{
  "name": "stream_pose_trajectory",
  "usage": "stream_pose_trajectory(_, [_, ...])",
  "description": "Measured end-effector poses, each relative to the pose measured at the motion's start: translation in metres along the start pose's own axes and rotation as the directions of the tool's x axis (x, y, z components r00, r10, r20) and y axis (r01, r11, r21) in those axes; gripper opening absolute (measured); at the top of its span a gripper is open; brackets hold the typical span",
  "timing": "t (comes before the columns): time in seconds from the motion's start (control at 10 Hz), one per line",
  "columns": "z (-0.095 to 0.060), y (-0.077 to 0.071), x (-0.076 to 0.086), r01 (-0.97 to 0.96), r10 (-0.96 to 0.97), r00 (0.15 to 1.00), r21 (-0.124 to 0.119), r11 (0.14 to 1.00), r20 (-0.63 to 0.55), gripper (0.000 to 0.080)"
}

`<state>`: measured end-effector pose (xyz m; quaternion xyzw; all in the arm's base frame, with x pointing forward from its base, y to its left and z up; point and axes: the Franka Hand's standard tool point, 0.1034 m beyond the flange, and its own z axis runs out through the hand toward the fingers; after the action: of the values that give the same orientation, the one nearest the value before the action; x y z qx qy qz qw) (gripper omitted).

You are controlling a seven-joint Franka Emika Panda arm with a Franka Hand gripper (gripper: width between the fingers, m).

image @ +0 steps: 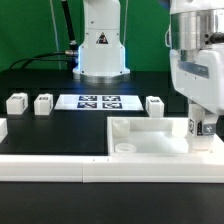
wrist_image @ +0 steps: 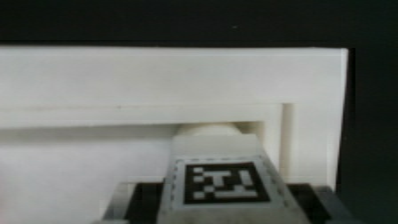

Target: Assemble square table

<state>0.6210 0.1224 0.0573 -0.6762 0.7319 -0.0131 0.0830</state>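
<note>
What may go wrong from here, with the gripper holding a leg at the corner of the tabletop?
1. The leg held by the gripper may miss the round mount in the corner of the tabletop and jam or tilt.
2. The leg is near the raised rim. It might catch there and shift the tabletop.

1. Base (image: 100,55): white pedestal at the far side, upright, with a warning triangle on its front. The links above it run out of sight.
2. Wrist housing (image: 197,60): white and bulky, hanging from the top edge on the exterior view's right, close to vertical.
3. Tool (image: 203,128): directly below the wrist, fingers pointing straight down.
4. Jaws: partly closed, clamped on a small white tagged leg (wrist_image: 222,178) held between them, its tag facing the wrist camera.
5. No other arm in sight.
</note>
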Motion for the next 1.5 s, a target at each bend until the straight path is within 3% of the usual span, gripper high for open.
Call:
stream_pose_trajectory(0.1, [0.000, 0.000, 0.000, -0.014, 0.014, 1.000, 0.000, 1.000, 0.001, 0.0275])
stream_pose_trajectory(0.2, [0.000, 0.000, 0.000, -0.033, 0.033, 0.999, 0.000, 0.999, 0.001, 0.0333])
stream_pose_trajectory(0.3, [0.000, 0.000, 0.000, 0.017, -0.017, 1.000, 0.000, 1.000, 0.001, 0.0498])
stream_pose_trajectory(0.4, [0.000, 0.000, -0.001, 0.034, -0.034, 0.999, 0.000, 0.999, 0.000, 0.0498])
stream_pose_trajectory(0.5, [-0.001, -0.001, -0.004, 0.181, -0.181, 0.984, 0.002, 0.984, 0.000, 0.0617])
stream_pose_trajectory(0.7, [-0.001, 0.000, -0.008, 0.561, -0.561, 0.828, 0.001, 0.828, -0.004, 0.0639])
stream_pose_trajectory(1.1, [-0.001, -0.001, -0.005, 0.746, -0.746, 0.665, -0.005, 0.666, -0.008, 0.0648])
stream_pose_trajectory(1.3, [-0.005, -0.010, 0.006, 0.990, -0.991, 0.135, -0.043, 0.134, 0.003, 0.0648])
stream_pose_trajectory(1.4, [-0.006, -0.011, 0.007, 0.999, -1.000, 0.000, -0.047, -0.001, 0.016, 0.0648])
stream_pose_trajectory(1.5, [-0.006, -0.011, 0.007, 0.997, -0.998, 0.055, -0.046, 0.055, 0.012, 0.0621])
